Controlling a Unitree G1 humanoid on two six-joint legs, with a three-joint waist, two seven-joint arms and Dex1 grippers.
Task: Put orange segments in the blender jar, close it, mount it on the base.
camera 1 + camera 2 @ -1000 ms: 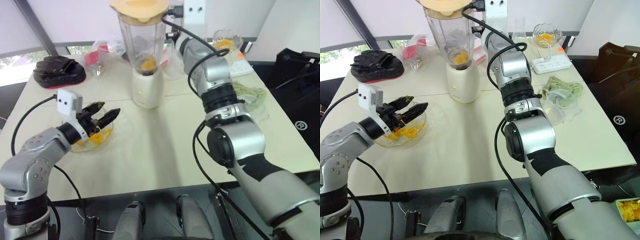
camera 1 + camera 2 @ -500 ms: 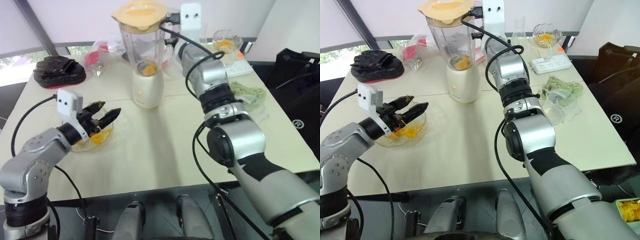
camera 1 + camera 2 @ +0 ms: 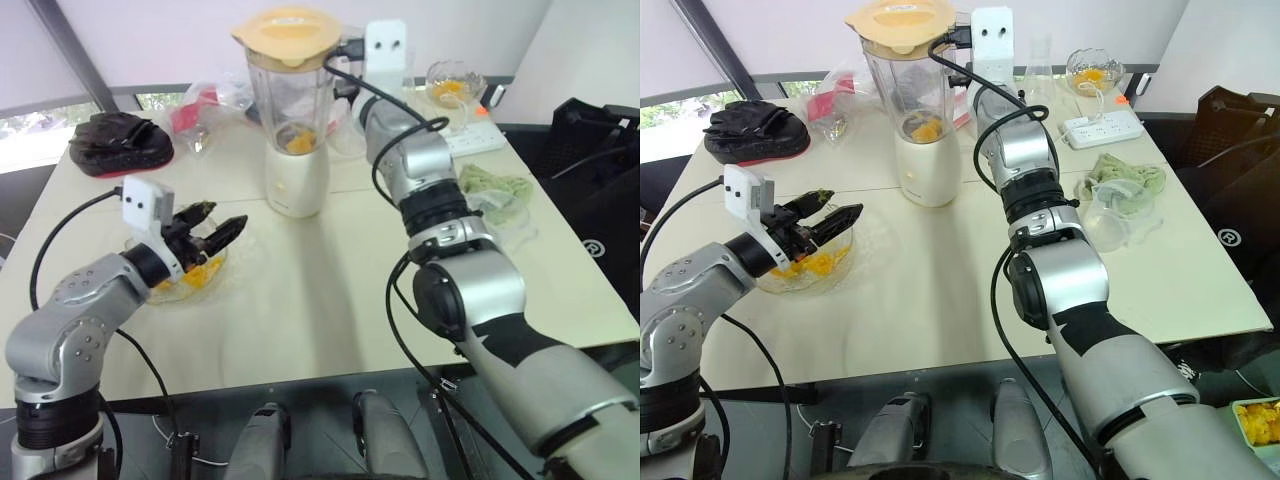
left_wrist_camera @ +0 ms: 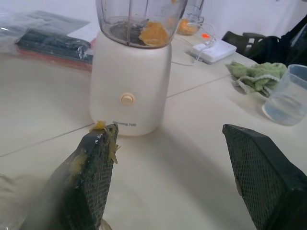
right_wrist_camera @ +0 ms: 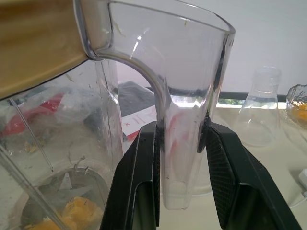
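Clear ribbed blender jar (image 3: 288,95), lidded, orange segments (image 3: 298,141) inside.

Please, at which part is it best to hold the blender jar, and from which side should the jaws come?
Probably the side handle. It is a narrow vertical bar standing off the blender jar wall, slim enough for jaws, while the ribbed body looks too wide. Come level from the handle's side, away from the window; the right gripper already has its jaws closed on it that way.

On the surface (image 3: 940,290) I see a white power strip (image 3: 1106,126), with a green cloth (image 3: 1130,172) and clear cup (image 3: 1110,212) just nearer me, a glass bowl (image 3: 1089,72) behind it, black gloves (image 3: 753,125) far left.
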